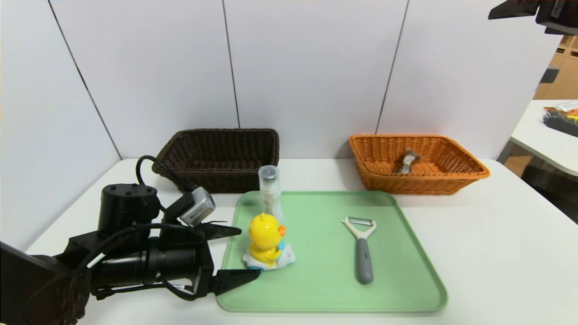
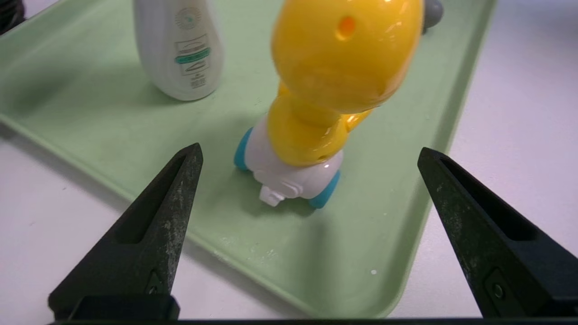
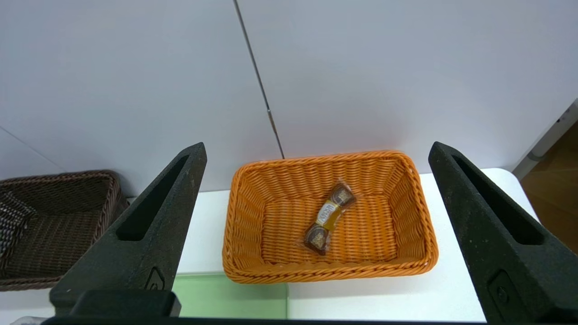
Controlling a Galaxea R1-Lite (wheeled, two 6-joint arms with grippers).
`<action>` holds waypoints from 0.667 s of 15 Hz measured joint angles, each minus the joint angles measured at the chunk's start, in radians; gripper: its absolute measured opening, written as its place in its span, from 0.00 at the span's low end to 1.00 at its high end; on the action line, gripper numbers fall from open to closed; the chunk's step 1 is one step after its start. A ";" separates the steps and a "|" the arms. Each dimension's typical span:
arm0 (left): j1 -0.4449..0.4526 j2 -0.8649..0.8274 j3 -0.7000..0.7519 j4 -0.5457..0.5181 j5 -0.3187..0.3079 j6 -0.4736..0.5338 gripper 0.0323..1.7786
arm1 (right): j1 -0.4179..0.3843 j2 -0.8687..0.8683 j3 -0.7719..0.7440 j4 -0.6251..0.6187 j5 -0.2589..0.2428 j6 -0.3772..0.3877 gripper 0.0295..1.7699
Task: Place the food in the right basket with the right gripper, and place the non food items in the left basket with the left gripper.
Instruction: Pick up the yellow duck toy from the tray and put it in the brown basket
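Black left gripper (image 1: 235,255) set low at the near-left edge of the green tray (image 1: 406,289), fingers spread wide and empty, yellow duck toy (image 1: 266,243) standing just ahead between the two tips and clear bottle (image 1: 270,192) upright beyond it, apparently lined up to close on the duck; white peeler (image 1: 361,248) flat on the tray well off to the far side of that claw. Right gripper (image 3: 316,234) parked high, fingers likewise wide apart and holding nothing, orange right basket (image 3: 424,253) below and ahead of it with the wrapped food (image 3: 328,217) lying on its floor, so food sorting judged complete. Dark left basket (image 1: 216,155) behind the tray, beyond the left claw, nothing visible inside, all three non-food items not yet moved.
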 joint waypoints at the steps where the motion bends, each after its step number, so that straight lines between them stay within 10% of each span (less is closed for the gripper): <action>1: 0.000 0.005 -0.001 -0.001 -0.015 0.006 0.95 | 0.000 0.001 0.000 0.000 0.002 -0.001 0.96; 10: 0.004 0.120 -0.007 -0.137 -0.032 0.031 0.95 | -0.005 -0.009 0.001 0.004 0.004 -0.002 0.96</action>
